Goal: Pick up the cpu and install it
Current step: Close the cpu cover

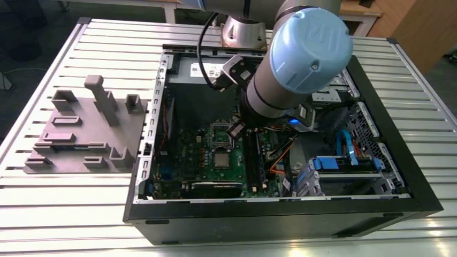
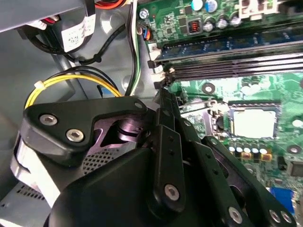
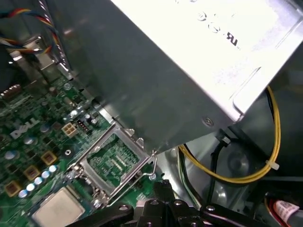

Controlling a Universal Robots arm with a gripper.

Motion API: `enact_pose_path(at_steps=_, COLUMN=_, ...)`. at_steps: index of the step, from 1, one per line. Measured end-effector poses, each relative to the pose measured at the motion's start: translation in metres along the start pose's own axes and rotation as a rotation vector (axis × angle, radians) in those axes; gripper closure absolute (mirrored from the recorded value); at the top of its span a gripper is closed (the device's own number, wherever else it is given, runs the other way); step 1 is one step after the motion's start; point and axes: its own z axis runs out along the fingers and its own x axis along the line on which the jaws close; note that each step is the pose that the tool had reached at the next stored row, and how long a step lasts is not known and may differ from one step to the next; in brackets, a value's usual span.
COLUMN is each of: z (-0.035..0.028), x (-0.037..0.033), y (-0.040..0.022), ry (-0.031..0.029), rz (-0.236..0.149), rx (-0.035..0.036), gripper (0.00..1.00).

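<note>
Robot arm reaching into an open computer case (image 1: 286,219) sitting on a slatted tabletop (image 1: 71,214).
The cpu (image 2: 254,124) is lying flat on the green motherboard (image 1: 187,151), its silver top facing out. The metal socket bracket (image 3: 113,158) is sitting swung open just beside it. In both wrist views the tool (image 2: 163,94) is hovering near the bracket, apart from the cpu, its fingers pressing together on nothing.

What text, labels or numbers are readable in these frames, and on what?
No text here reads reliably.
White label on the cable bundle: print too small.
Markings on the power-supply box: glared out and blurred.
Logo on the motherboard: inverted and blurred.
</note>
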Motion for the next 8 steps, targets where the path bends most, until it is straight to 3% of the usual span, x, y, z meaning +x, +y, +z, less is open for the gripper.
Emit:
enact_pose_path(at_steps=5, z=0.0066, x=-0.0008, y=0.0019, ry=-0.0118, rz=-0.001, rx=-0.0121, gripper=0.89)
enact_pose_path(at_steps=8, z=0.0095, x=-0.001, y=0.0041, ry=-0.0143, rz=-0.001, rx=-0.0144, gripper=0.89)
